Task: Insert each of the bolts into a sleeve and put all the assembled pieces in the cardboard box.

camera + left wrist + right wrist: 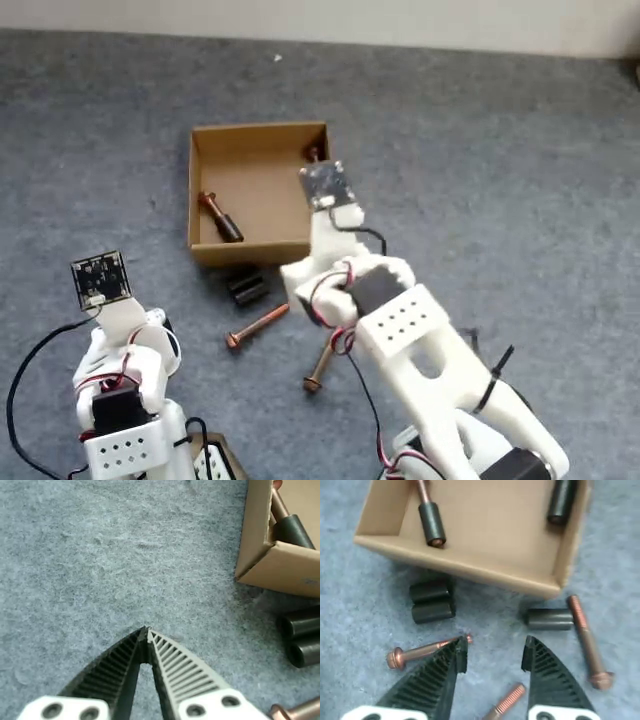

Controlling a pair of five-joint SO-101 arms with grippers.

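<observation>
**Status: two pieces boxed, three bolts and three sleeves loose**

Brown open-topped cardboard box [196, 190] is recorded at the middle of the grey carpeted table [500, 150]. Two assembled pieces are held in it. The first assembled piece [220, 220], a copper-coloured bolt in a black cylindrical sleeve, lies by the left wall. The second assembled piece [560, 502] lies at the far right corner.

A pair of black sleeves [247, 288] lies side by side, touching, just near of the box's near wall. The first loose bolt [258, 326] lies just near of the pair. A third black sleeve [550, 619] lies beside the second loose bolt [585, 642]. The third loose bolt [505, 702] shows between the right fingers.

The right gripper [495, 647] is released, jaws spread, above the loose parts near of the box. The left gripper [146, 632] is clenched on nothing, at the near left.

The step is judged to be pick-up for the third assembly. A bolt shank is to be straddled squarely before closing. A sleeve must then be held steady, bore in line with the bolt.
</observation>
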